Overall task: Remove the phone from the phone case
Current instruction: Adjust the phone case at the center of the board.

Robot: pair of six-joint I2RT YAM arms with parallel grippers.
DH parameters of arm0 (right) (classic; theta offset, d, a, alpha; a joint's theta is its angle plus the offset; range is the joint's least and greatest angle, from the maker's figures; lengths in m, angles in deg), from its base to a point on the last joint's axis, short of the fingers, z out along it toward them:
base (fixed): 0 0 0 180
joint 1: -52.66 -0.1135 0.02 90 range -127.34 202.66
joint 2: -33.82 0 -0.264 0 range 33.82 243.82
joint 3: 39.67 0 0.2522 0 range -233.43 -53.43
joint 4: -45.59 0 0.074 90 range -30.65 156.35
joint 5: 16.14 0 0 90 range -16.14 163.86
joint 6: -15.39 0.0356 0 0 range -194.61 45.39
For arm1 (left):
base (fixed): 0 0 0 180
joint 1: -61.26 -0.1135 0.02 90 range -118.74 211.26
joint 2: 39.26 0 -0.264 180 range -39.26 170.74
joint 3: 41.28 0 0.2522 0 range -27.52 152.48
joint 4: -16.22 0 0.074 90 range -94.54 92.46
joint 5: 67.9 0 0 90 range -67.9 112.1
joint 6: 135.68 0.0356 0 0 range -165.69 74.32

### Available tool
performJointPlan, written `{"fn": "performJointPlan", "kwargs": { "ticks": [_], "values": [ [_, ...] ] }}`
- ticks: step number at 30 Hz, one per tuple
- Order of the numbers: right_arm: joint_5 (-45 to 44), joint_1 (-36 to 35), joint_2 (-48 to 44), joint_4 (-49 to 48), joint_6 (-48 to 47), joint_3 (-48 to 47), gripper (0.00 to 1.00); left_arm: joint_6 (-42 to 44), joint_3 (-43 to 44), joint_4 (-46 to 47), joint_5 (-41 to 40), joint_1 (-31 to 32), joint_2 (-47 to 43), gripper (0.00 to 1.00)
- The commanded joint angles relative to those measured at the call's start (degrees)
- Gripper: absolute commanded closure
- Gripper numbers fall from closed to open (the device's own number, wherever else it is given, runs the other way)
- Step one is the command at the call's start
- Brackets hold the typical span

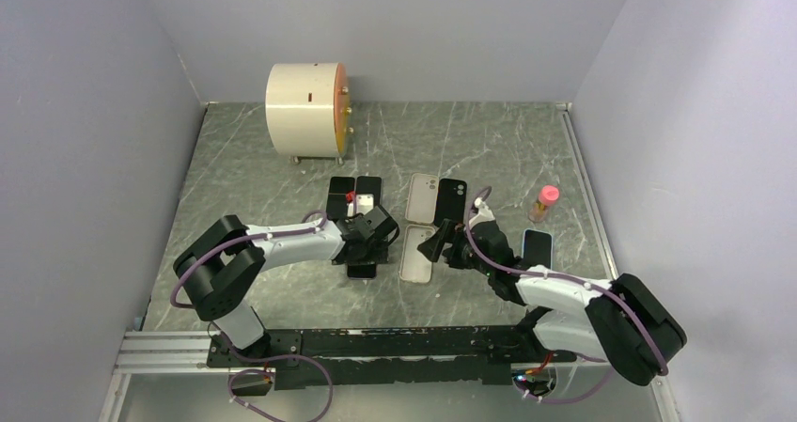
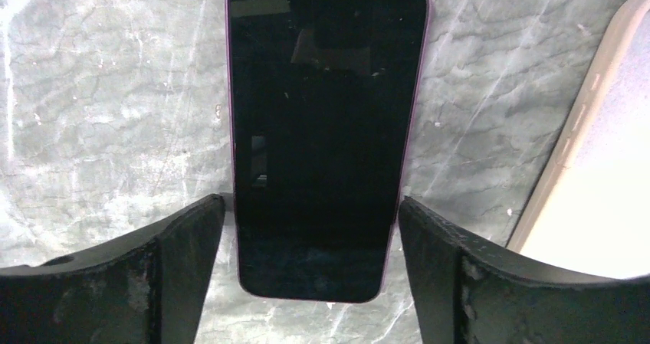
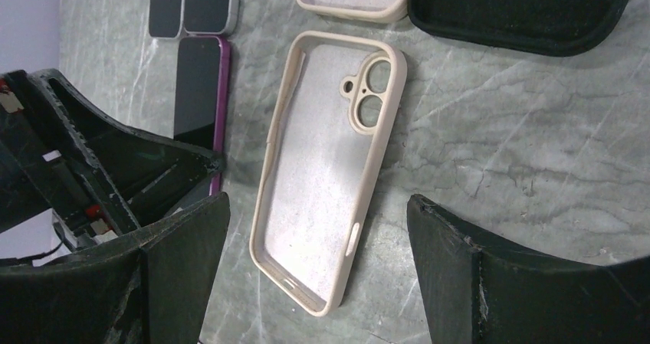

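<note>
A phone with a black screen and a thin purple rim (image 2: 326,129) lies face up on the marble table. My left gripper (image 2: 310,275) is open and straddles its near end, one finger on each side and a small gap to each edge. From above, the left gripper (image 1: 368,243) covers most of this phone (image 1: 362,271). An empty beige case (image 3: 326,168) lies open side up just right of it. My right gripper (image 3: 314,275) is open and hovers at that case's right edge, holding nothing. In the top view it (image 1: 437,245) is beside the case (image 1: 414,257).
Two more dark phones (image 1: 354,196), a second beige case (image 1: 423,196) and a black case (image 1: 452,199) lie behind. Another phone (image 1: 537,246) and a pink-capped bottle (image 1: 543,203) are at the right. A white cylinder (image 1: 305,107) stands at the back left.
</note>
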Motion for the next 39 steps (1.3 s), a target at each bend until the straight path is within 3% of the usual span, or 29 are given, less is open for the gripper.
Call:
{"fn": "performJointPlan", "kwargs": {
  "ticks": [1,14,24,31,39],
  "values": [
    [1.99,0.26,2.15,-3.47,-0.74,-1.45,0.12,0.2,1.24,-2.57,-0.11,-0.14,-0.88,0.09],
    [5.32,0.19,9.19,-6.8,1.87,-4.09,0.12,3.06,-0.87,-2.19,1.08,-1.31,-12.05,0.06],
    [5.76,0.05,11.32,-6.03,1.77,-5.97,0.12,6.08,-2.41,-4.44,3.09,-6.16,-21.58,0.06],
    [2.51,-0.4,4.1,5.06,-1.88,-7.21,0.11,9.93,-0.22,-9.44,6.49,-12.15,-28.34,0.06],
    [-3.14,-0.41,-8.28,26.87,-5.02,-10.39,0.08,18.37,5.43,-16.48,12.94,-21.84,-35.81,0.06]
  ]
}}
